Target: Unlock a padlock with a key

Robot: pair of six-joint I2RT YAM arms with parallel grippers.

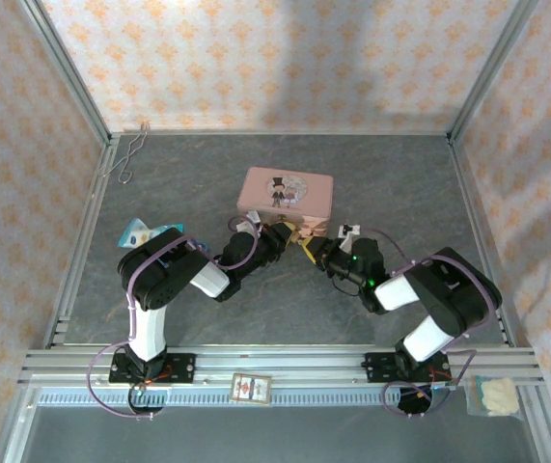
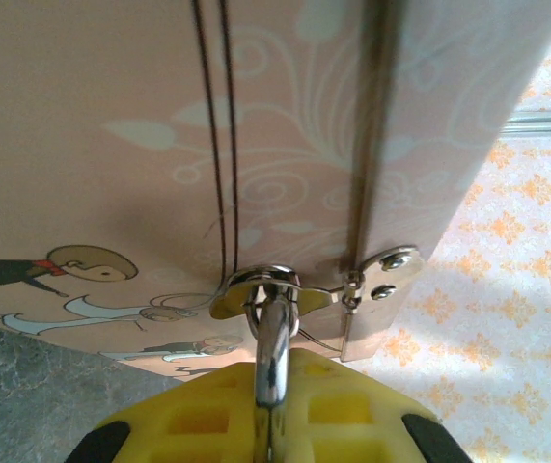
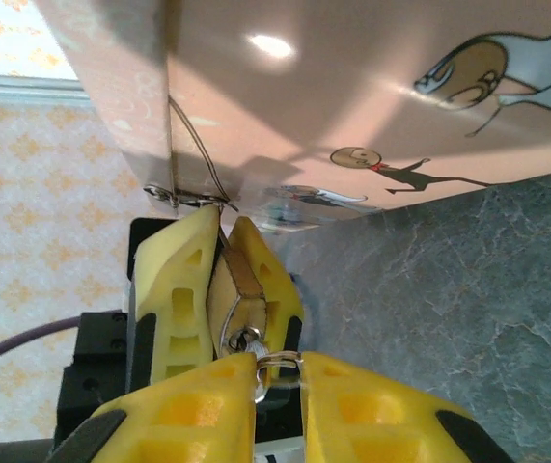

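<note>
Right hand (image 3: 278, 370) closing on one key (image 3: 271, 359); left hand (image 3: 225, 230) clenching one padlock (image 3: 237, 304); one tin (image 3: 352, 87).

Floral-papered walls (image 1: 285, 58), grey, perhaps slate, tabletop (image 1: 188, 174)

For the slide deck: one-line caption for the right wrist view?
Right pincer closes on the key at the padlock, held by the left pincer by the pink tin.
</note>
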